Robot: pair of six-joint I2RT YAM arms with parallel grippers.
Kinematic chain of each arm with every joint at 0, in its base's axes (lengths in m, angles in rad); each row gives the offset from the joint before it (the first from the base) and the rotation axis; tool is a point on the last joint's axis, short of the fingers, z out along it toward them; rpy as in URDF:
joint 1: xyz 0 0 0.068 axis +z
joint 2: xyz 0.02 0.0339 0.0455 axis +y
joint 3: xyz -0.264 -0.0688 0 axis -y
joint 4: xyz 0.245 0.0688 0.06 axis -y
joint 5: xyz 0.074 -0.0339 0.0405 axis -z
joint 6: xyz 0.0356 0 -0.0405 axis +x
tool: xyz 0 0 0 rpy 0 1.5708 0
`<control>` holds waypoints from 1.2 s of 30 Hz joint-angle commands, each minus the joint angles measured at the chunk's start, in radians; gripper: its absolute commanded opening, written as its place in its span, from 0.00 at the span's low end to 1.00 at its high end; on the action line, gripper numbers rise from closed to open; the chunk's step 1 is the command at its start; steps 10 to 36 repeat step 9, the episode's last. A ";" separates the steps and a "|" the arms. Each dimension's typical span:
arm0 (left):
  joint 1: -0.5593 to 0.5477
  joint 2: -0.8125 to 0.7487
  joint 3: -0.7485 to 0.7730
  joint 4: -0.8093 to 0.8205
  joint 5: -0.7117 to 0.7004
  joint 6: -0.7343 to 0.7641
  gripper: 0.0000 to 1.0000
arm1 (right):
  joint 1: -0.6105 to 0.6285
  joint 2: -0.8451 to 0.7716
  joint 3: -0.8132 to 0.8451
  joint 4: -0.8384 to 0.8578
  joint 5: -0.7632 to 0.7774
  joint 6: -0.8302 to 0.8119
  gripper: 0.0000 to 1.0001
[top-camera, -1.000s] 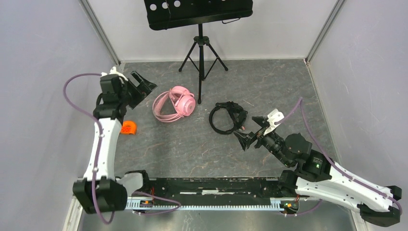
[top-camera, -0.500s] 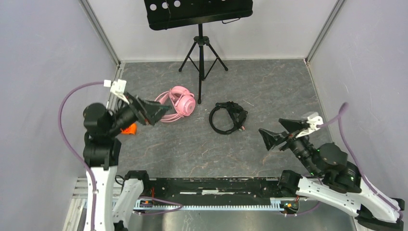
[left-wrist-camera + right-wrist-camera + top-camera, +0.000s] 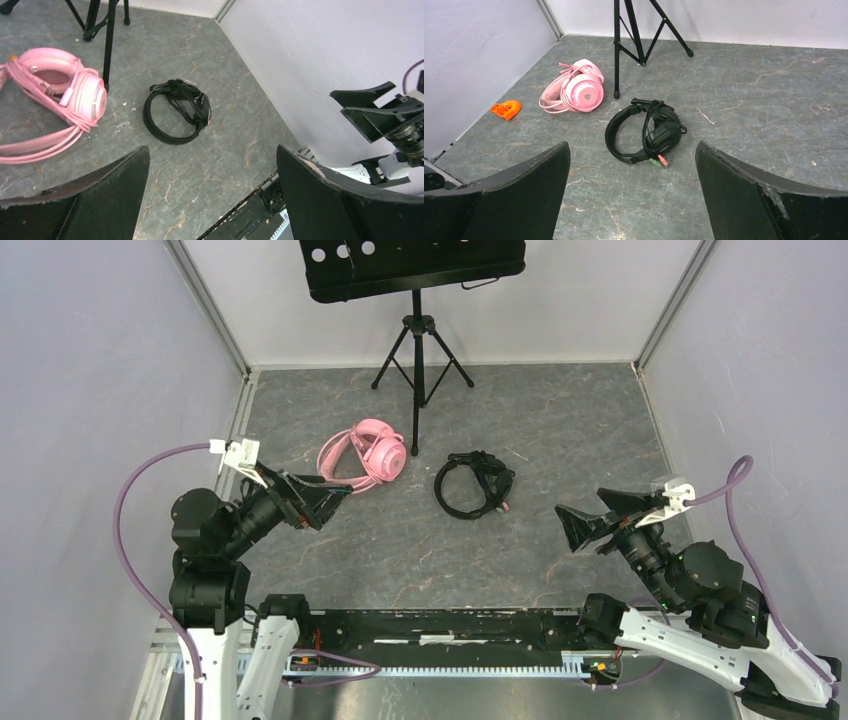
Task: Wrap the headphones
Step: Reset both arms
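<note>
The pink headphones (image 3: 365, 455) lie on the grey floor left of centre, their pink cable looped beside the band (image 3: 75, 90) (image 3: 579, 90). The black headphones (image 3: 475, 485) lie to their right, thin cable bunched round the cups, with two plugs, one pink and one green, poking out (image 3: 177, 112) (image 3: 649, 132). My left gripper (image 3: 330, 498) (image 3: 212, 150) hovers open near the pink pair, nothing between its fingers. My right gripper (image 3: 580, 510) (image 3: 632, 145) hangs open right of the black pair, pointing at it, apart from it.
A black tripod music stand (image 3: 418, 340) stands at the back, one leg ending next to the pink cup. A small orange piece (image 3: 506, 108) lies near the left wall. Grey walls close in on both sides. The arms' base rail (image 3: 440, 625) runs along the near edge.
Both arms have moved: the left swung down from the far left wall, the right pulled away to the right of the black pair. Both stayed open.
</note>
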 commanded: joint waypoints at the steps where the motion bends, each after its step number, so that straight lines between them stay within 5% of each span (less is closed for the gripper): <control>1: -0.001 0.001 -0.008 -0.051 -0.032 0.072 1.00 | 0.000 -0.014 0.010 0.007 -0.002 0.012 0.98; 36: 0.000 -0.008 -0.012 -0.053 -0.047 0.070 1.00 | 0.000 -0.036 0.009 0.002 -0.004 0.013 0.98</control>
